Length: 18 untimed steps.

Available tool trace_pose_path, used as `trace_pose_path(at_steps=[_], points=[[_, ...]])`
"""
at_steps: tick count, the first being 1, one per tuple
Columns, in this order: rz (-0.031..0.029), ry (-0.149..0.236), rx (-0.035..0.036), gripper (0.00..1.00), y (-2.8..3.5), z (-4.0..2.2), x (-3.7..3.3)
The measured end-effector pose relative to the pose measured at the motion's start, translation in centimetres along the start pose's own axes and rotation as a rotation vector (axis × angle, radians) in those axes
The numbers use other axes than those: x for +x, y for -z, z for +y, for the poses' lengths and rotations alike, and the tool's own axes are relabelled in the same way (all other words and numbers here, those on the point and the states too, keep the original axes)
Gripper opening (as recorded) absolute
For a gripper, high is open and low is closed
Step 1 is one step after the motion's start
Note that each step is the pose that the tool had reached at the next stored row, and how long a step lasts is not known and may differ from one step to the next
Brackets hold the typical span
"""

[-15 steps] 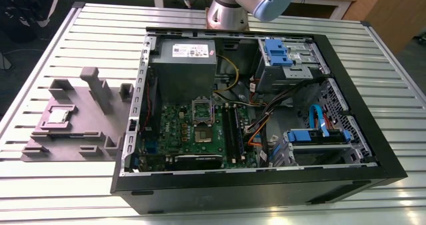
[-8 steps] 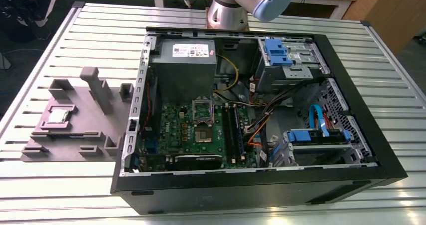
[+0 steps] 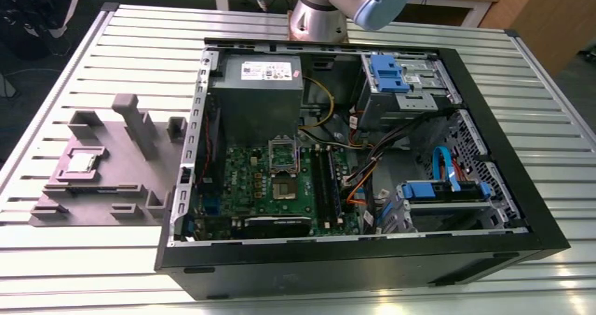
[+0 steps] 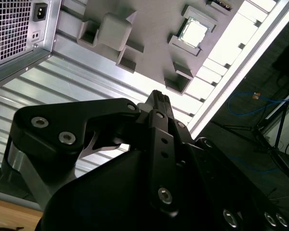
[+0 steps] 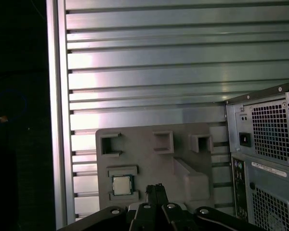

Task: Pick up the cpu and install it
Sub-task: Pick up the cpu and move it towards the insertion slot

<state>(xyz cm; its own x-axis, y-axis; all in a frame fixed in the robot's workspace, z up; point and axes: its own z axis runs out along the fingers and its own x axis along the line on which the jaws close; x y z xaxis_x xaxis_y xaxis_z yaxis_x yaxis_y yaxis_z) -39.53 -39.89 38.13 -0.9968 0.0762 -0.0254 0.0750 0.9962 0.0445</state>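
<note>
1. Plainly, the cpu (image 3: 82,163) lies flat in a recess of the grey tray (image 3: 102,214), at the exterior view's left on the table (image 3: 139,49), outside the computer case (image 3: 373,266).
2. In the first wrist view the fingers (image 5: 151,197) look pressed together, holding nothing.
3. The cpu sits near their tips, off to one side, not touching.

Strong glare on the slatted table (image 4: 216,77)
</note>
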Motion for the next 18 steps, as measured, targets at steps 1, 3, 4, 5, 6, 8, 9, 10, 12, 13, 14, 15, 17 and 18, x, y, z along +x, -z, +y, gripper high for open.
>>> trace_pose_path(at_steps=[1, 3, 4, 5, 6, 8, 9, 10, 12, 13, 14, 15, 17, 18], points=[[0.0, 0.0, 0.0, 0.1, -0.07, -0.01, 0.01], [0.0001, 0.0, 0.0, 0.1, -0.27, -0.04, 0.01], [0.0002, 0.0, 0.0001, 0.1, -0.36, -0.09, 0.01], [0.0001, 0.0, 0.0, 0.1, -0.48, -0.15, 0.01], [0.0001, 0.0, 0.0, 0.1, -0.62, -0.22, 0.02], [0.0, 0.0, 0.0, 0.1, -0.91, -0.37, 0.04], [0.0001, 0.0, 0.0, 0.1, -1.07, -0.43, 0.05], [0.0001, 0.0, 0.0, 0.1, -1.23, -0.5, 0.06], [0.0002, 0.0, 0.0001, 0.1, -1.48, -0.62, 0.08], [0.0002, 0.0, 0.0, 0.1, -1.58, -0.65, 0.08], [0.0003, 0.0, 0.0001, 0.1, -1.64, -0.68, 0.09], [0.0003, 0.0, 0.0001, 0.1, -1.69, -0.69, 0.08], [0.0005, 0.0, 0.0002, 0.1, -1.75, -0.71, 0.08], [0.0006, 0.0, 0.0003, 0.1, -1.75, -0.71, 0.08]])
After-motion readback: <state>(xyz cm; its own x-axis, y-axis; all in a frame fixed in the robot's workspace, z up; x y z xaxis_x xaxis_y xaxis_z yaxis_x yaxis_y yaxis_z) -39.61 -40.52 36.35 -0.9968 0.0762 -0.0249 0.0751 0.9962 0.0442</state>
